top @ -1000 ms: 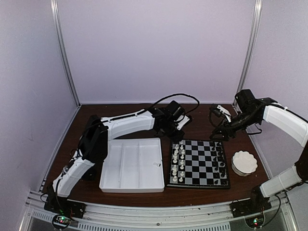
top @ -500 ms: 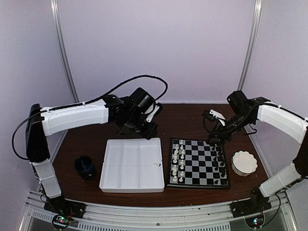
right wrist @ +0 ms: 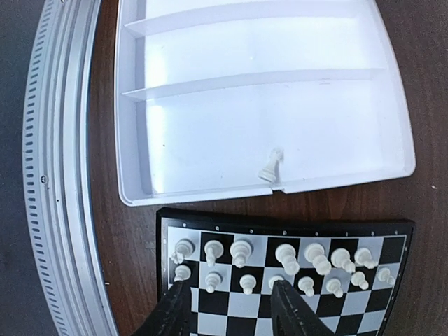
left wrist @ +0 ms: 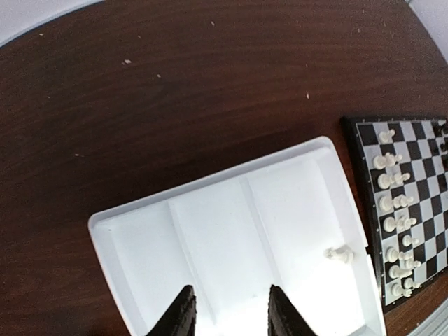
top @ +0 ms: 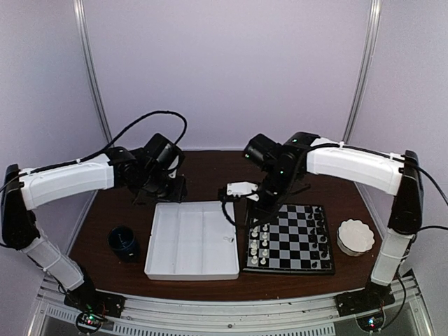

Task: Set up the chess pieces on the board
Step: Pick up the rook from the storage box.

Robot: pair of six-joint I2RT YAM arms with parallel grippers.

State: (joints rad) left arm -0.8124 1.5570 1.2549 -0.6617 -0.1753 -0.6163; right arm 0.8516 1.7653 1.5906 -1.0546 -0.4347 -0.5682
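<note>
A dark blue cup [top: 124, 241] stood on the brown table [top: 210, 175], off to the left of a white tray [top: 192, 240]. The left arm reached in from the left side. The left gripper [left wrist: 231, 315] hung above the far left part of the tray. Its two black fingers were spread apart and there was nothing between them.

The tray had three long parts side by side. Two of them had nothing in them. One small white chess piece [left wrist: 341, 255] was in the part closest to the board, right by the tray wall on that side. It was tipped over.

Just to the right of the tray lay the chessboard [top: 294, 241], flat on the table. The white chess pieces [top: 259, 238] stood in two rows along the board's left side, the side next to the tray. The black chess pieces [top: 320, 234] stood along the board's right side.

The right arm stretched from the right, across the back of the table. The right gripper [right wrist: 229, 311] hung over the far left corner of the board, above the white pieces. Its fingers were partly open and held nothing.

A small white bowl with a wavy rim [top: 355, 236] sat on the table just to the right of the board.
</note>
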